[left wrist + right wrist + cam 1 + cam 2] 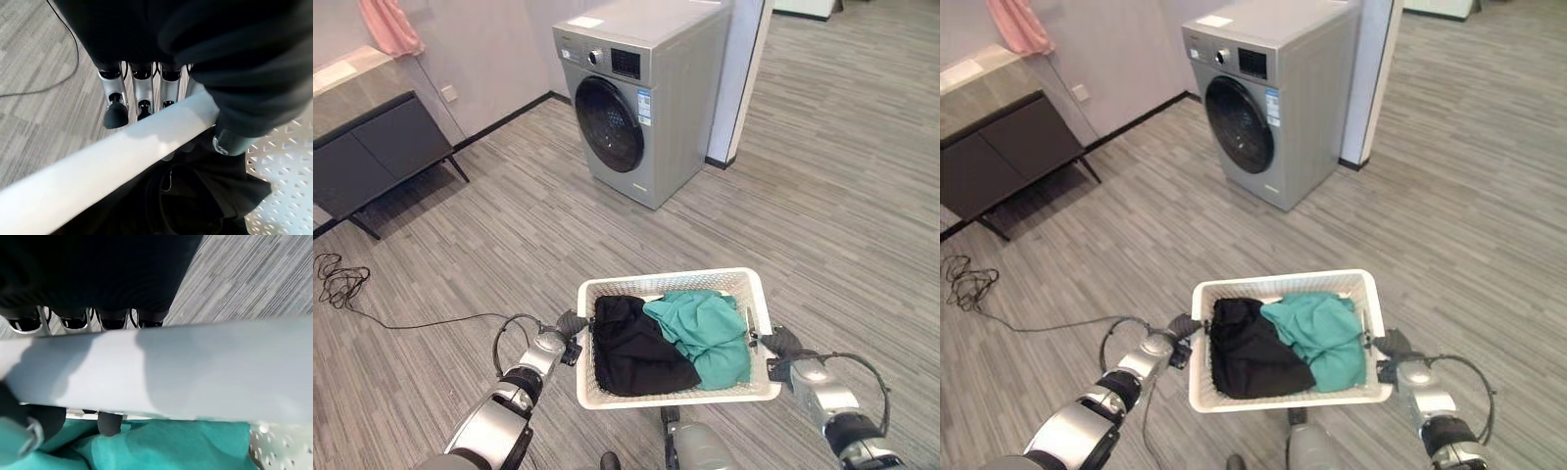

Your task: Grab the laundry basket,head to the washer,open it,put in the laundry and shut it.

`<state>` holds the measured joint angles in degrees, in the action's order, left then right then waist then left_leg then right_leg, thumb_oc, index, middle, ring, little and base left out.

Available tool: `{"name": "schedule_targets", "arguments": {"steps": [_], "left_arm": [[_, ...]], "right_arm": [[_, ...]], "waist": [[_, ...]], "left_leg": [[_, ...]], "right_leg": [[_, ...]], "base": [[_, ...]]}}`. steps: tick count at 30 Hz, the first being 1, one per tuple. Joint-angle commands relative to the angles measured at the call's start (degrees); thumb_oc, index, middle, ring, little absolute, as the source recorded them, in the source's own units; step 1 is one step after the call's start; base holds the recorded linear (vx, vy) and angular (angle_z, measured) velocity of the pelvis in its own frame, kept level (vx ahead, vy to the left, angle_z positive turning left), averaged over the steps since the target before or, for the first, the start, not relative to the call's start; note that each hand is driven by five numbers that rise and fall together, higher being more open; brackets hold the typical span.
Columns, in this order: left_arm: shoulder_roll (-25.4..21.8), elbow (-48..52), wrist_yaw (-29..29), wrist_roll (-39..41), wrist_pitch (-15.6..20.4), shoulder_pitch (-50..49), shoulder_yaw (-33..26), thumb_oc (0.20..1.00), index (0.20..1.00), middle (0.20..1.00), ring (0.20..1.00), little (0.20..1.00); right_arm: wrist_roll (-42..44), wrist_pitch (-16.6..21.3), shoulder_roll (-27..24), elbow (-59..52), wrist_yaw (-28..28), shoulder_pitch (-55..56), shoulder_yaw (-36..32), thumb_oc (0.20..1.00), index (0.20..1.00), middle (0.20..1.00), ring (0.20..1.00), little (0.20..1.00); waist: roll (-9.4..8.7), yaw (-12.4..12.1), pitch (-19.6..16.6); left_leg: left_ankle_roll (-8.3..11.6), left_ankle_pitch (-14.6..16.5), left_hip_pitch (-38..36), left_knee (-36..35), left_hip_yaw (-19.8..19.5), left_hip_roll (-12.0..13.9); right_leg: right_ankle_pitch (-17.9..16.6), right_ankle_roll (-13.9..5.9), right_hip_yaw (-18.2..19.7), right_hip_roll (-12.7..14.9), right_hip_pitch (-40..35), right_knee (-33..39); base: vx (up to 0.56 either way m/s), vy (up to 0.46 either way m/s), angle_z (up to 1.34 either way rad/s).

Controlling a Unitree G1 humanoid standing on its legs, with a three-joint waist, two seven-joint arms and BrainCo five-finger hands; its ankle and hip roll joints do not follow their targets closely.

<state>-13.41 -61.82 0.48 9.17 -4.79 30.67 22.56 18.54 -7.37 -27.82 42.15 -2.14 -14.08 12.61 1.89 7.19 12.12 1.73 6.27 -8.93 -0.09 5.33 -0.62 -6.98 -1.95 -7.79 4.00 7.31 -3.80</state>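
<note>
A white laundry basket (666,282) hangs in front of me above the floor, carried between both hands. Inside it lie a black garment (631,352) and a teal garment (710,333). My left hand (570,328) grips the basket's left rim (122,152), fingers (115,105) outside and thumb (230,142) over the edge. On the opposite rim (195,372), my right hand (781,343) has its fingers (112,320) curled round and its thumb (110,423) inside, by the teal garment (171,445). The grey washer (671,88) stands ahead, its round door (609,124) shut.
A dark low cabinet (372,147) stands against the left wall, with a pink cloth (391,24) hanging above it. A white pillar (744,78) rises just right of the washer. Grey plank floor stretches between me and the washer.
</note>
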Motion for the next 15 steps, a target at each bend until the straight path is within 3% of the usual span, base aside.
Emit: {"name": "schedule_targets", "arguments": {"steps": [1,8,13,15], "left_arm": [[-4.0,0.8,-1.8,2.3,2.4,2.0,-0.6,0.200,0.200,0.200,0.200,0.200],[-5.4,-1.6,-1.3,2.4,2.2,1.1,-2.2,0.200,0.200,0.200,0.200,0.200],[-6.1,-0.3,-1.3,1.7,2.0,1.1,-2.3,0.200,0.200,0.200,0.200,0.200],[-6.5,0.0,-1.6,1.2,2.0,1.1,-2.5,0.200,0.200,0.200,0.200,0.200]], "right_arm": [[6.6,2.8,3.8,3.8,3.7,-9.6,0.8,0.200,0.200,0.200,0.200,0.200],[6.4,2.7,5.7,4.2,3.6,-12.2,2.5,0.200,0.200,0.200,0.200,0.200],[6.4,3.1,5.0,2.7,2.8,-10.5,0.8,0.200,0.200,0.200,0.200,0.200],[5.5,3.2,4.4,2.2,3.1,-9.7,0.4,0.200,0.200,0.200,0.200,0.200]], "waist": [[-3.31,-2.3,-4.1],[-2.68,-3.5,-4.2],[-1.76,-2.9,-3.9],[-1.24,-2.7,-3.5]], "left_leg": [[-2.91,10.2,-1.3,8.8,-0.7,-3.2],[-3.83,10.8,-2.3,8.7,-2.2,-4.3],[-4.61,10.9,-3.9,7.2,-2.9,-4.9],[-4.86,10.5,-5.1,5.9,-2.6,-4.4]], "right_leg": [[-3.4,-10.67,3.9,8.0,1.0,2.6],[-2.7,-10.92,3.5,9.5,1.1,-0.5],[-2.3,-11.35,4.7,9.2,2.7,-4.4],[-2.1,-11.50,3.6,8.9,4.9,-7.9]], "base": [[-0.03,0.129,0.11],[0.01,0.076,0.16],[0.06,0.102,0.03],[0.07,0.089,-0.04]]}}
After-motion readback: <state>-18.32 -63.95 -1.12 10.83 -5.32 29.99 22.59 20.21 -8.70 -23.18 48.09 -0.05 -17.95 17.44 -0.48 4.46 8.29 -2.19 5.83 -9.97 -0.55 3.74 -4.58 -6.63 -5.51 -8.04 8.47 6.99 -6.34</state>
